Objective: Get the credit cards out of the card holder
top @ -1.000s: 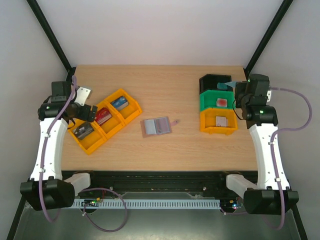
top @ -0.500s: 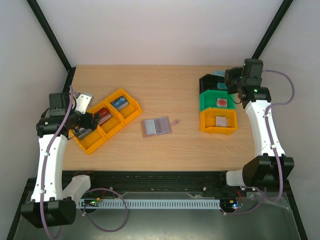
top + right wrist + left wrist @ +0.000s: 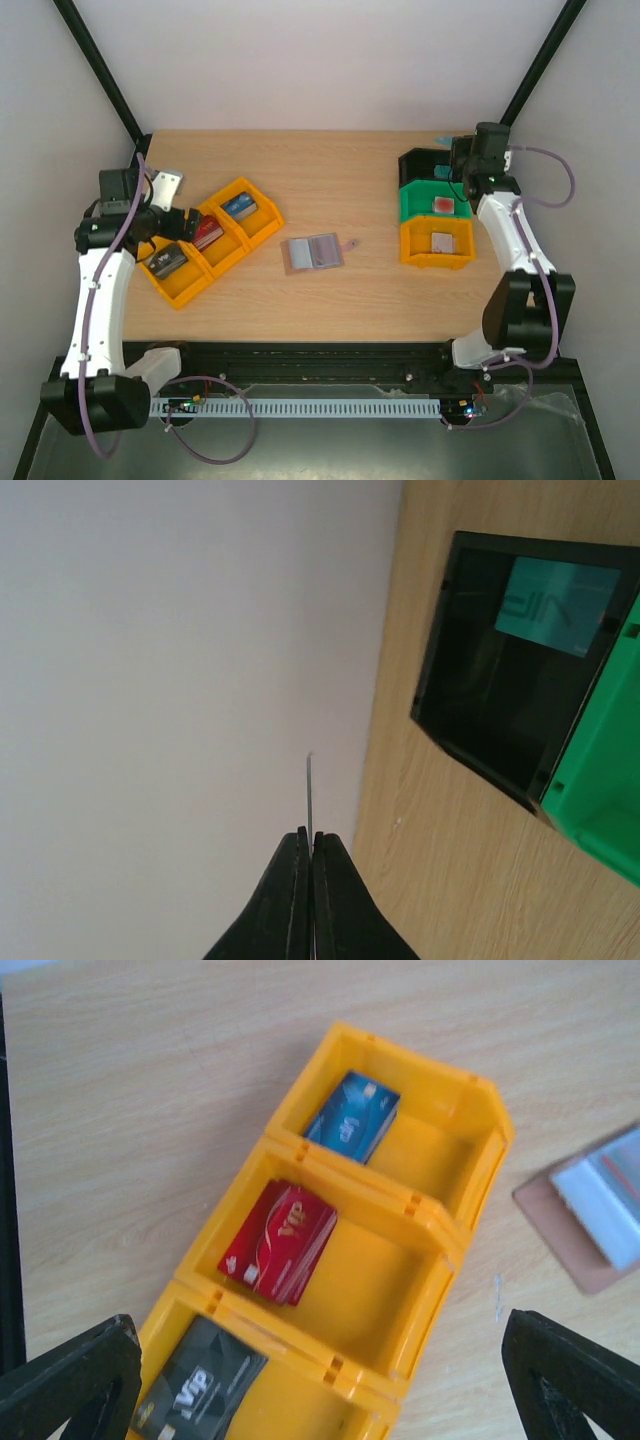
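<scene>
Counts: one holder (image 3: 312, 252), six bins, two grippers. The holder lay open on the table (image 3: 340, 160), pale inside up with its small tab pointing right. It sat between the two bin groups and close to the left one, well apart from the right one. You could not tell whether any card sat in its pockets. On the left, three orange bins (image 3: 440, 1220) stood joined in a slanted row, one colour of card in each: a blue card (image 3: 352, 1118), a red card (image 3: 280, 1240) and a dark card (image 3: 200, 1390). The red looked stacked, so its count was unclear. Your left gripper (image 3: 318, 1322) hovered above this row with jaws spread wide and nothing between them. On the right, three more bins stood in a column. The black bin (image 3: 470, 710) was farthest, then the green bin (image 3: 415, 205), then a fourth orange bin (image 3: 412, 248) nearest. They held one teal card (image 3: 557, 607), one reddish card (image 3: 444, 204) and one grey card (image 3: 441, 241), in that order. Your right gripper (image 3: 309, 842) hung beside the black bin, near the table's far edge. Its jaws were pinched together on a held card (image 3: 309, 780), seen edge-on as a thin line. That made seven card positions in all: six in bins and one in the jaws.
</scene>
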